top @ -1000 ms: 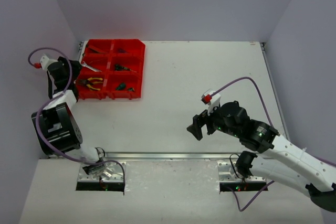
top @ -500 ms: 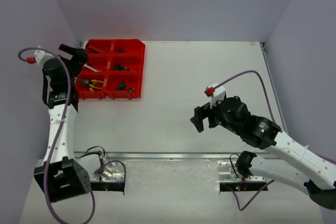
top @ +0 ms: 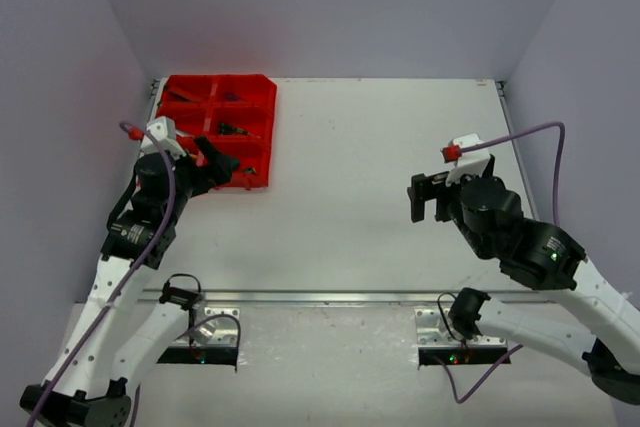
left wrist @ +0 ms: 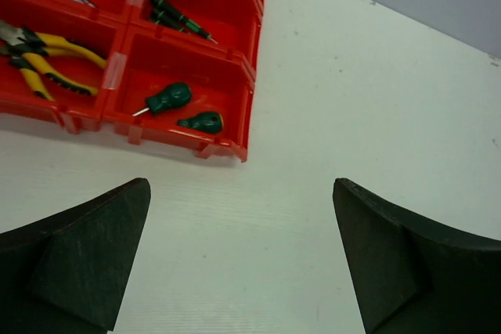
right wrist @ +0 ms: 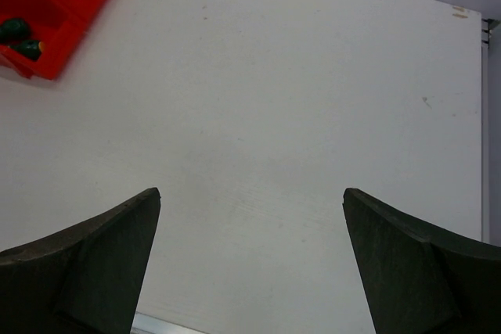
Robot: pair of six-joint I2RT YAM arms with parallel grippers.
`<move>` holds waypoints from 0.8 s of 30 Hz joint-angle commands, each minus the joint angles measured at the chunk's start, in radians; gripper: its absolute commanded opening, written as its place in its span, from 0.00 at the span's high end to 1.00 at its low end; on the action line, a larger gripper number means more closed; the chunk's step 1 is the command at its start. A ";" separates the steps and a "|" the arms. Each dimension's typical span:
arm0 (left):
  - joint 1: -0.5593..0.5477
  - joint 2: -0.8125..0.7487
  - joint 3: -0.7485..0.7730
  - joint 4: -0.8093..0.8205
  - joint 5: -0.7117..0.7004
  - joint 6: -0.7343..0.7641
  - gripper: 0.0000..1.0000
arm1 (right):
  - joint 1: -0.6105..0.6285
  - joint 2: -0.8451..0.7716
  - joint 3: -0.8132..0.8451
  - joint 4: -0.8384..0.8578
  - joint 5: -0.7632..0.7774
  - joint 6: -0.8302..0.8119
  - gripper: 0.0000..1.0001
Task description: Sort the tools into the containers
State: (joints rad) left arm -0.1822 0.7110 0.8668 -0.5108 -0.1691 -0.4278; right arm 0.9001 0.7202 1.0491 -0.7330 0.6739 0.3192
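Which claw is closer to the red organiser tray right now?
Left. The left claw is open, just short of the near right corner of the red organiser tray. The right claw, also open, is far off over the right side of the table.

Seen from above, bare white table from the centre out to 12, 1 and 3 o'clock: widest open stretch. At 10 o'clock, red tray close by the left wall and near the back wall; little room on those two sides, open approach from 3 and 6 o'clock. At the tray's near right corner, left gripper, fingers wide apart, hiding part of the near row from above. Inside the compartments, pliers and green screwdrivers lying on the floors. At 4 o'clock, right gripper, fingers wide apart, well apart from the tray, purple cable arching above. Along the 6 o'clock edge, metal rail.
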 commanded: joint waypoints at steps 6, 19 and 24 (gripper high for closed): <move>-0.025 -0.227 -0.096 0.038 -0.227 0.094 0.00 | 0.000 -0.181 -0.077 -0.123 0.059 0.077 0.01; -0.051 -0.288 -0.153 0.078 -0.216 0.095 0.00 | 0.000 -0.281 -0.224 -0.132 0.116 0.114 0.01; -0.054 -0.305 -0.176 0.073 -0.291 0.076 0.00 | 0.000 -0.274 -0.224 -0.134 0.114 0.122 0.01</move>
State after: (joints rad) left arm -0.2241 0.4232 0.7014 -0.4787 -0.4007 -0.3461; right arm 0.9001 0.4400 0.8219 -0.8860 0.7564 0.4080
